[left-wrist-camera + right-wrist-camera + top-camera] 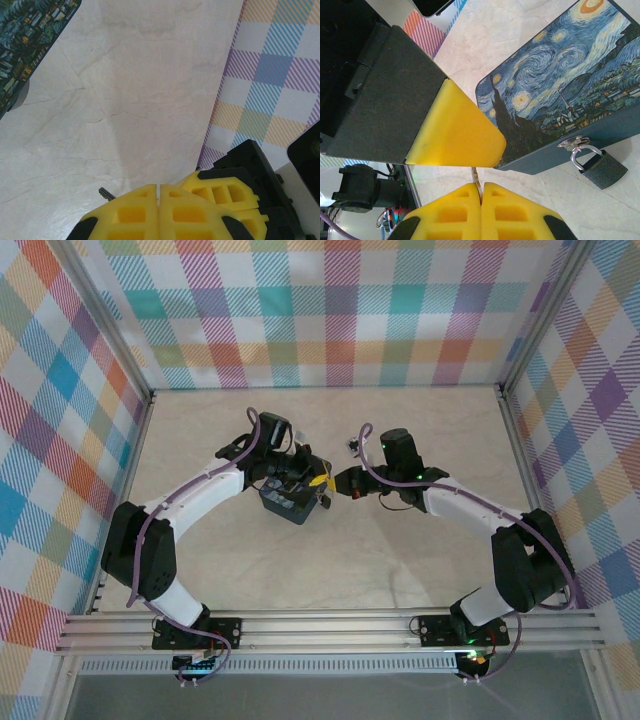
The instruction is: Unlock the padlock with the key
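Note:
The blue-and-yellow swirl-painted tin (560,85) lies on the table, and in the top view the tin (288,504) sits under the left gripper. The dark grey padlock (604,170) hangs by its shackle from the tin's front hasp. My right gripper (481,186) is shut on a thin silvery strip, the key (476,176), which runs up to the left gripper's yellow finger just above. My left gripper (159,187) is shut too, and the key's toothed tip (105,193) juts out at its left side. The two grippers meet tip to tip (332,483) beside the tin.
My right gripper's wrist camera juts out behind the grippers. Plaid walls (330,310) close in the marble table on three sides. Bare tabletop (400,570) stretches in front of the tin.

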You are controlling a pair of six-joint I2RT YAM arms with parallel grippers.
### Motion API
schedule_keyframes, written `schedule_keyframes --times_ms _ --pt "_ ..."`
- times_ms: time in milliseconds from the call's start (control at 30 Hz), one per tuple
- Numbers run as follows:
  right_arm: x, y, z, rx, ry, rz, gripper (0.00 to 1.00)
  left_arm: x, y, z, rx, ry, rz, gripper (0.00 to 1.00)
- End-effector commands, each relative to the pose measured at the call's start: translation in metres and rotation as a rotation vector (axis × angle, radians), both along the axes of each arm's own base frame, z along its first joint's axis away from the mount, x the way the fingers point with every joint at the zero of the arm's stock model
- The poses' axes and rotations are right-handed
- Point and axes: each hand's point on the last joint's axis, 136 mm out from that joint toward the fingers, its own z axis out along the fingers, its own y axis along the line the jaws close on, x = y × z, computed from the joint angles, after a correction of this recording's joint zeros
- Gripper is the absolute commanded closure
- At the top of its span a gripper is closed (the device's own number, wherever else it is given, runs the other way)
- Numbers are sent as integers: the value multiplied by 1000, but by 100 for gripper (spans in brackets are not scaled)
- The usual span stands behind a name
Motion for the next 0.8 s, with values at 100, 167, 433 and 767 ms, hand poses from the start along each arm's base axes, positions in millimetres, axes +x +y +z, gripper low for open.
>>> schedule_keyframes --times_ms 100,167,433,767 --pt "0 4 10 43 -41 13 90 5 -1 3 -10 6 23 100" --pt "-1 4 11 47 -43 12 86 6 1 4 -9 5 33 100" --pt "-1 7 11 86 -28 14 78 8 9 6 -18 3 63 100" --pt "7 2 16 115 -26 -38 69 7 14 7 -37 14 76 100"
